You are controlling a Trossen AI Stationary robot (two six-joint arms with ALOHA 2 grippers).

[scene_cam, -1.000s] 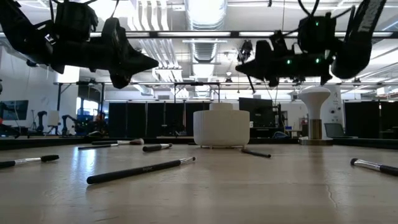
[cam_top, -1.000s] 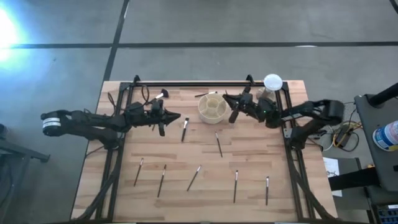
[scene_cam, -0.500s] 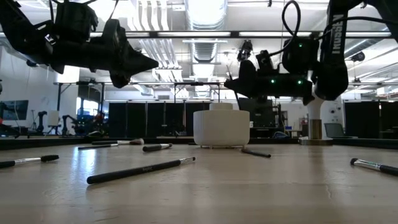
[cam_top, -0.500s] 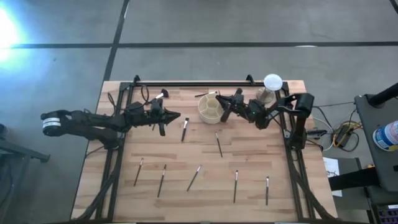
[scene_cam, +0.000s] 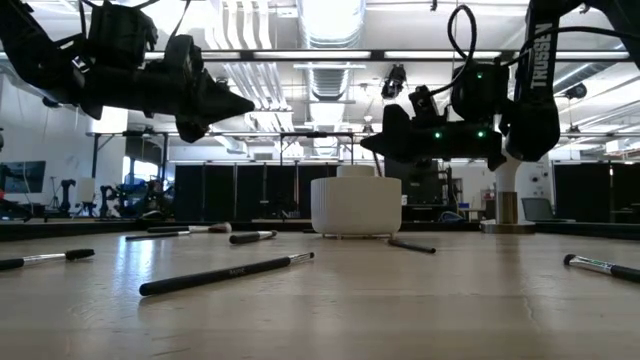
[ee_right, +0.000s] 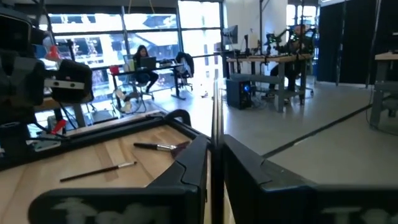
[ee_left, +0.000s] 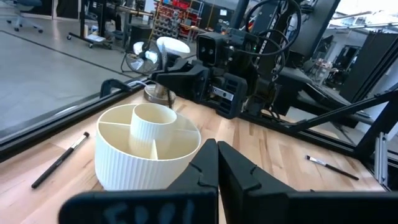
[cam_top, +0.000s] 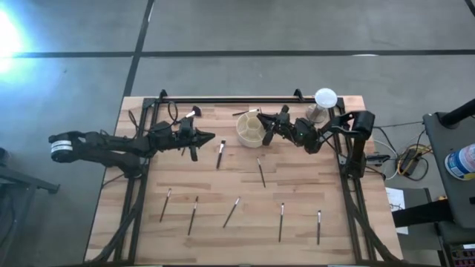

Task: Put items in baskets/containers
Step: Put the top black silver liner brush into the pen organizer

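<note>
Brushes (cam_top: 261, 172) lie scattered; right hand (cam_top: 267, 124), gap unclear, over holder (cam_top: 252, 127); left hand (cam_top: 211, 139) closed, empty

Wooden table (cam_top: 297, 193) with scattered brushes (cam_top: 231, 212), holder (cam_top: 252, 127).

White globe (cam_top: 325, 97) on wooden table (cam_top: 245, 222)

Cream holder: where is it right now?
High view: the cream holder sits at the table's far edge near centre, right gripper hovering at its right rim, white globe farther right.
</note>
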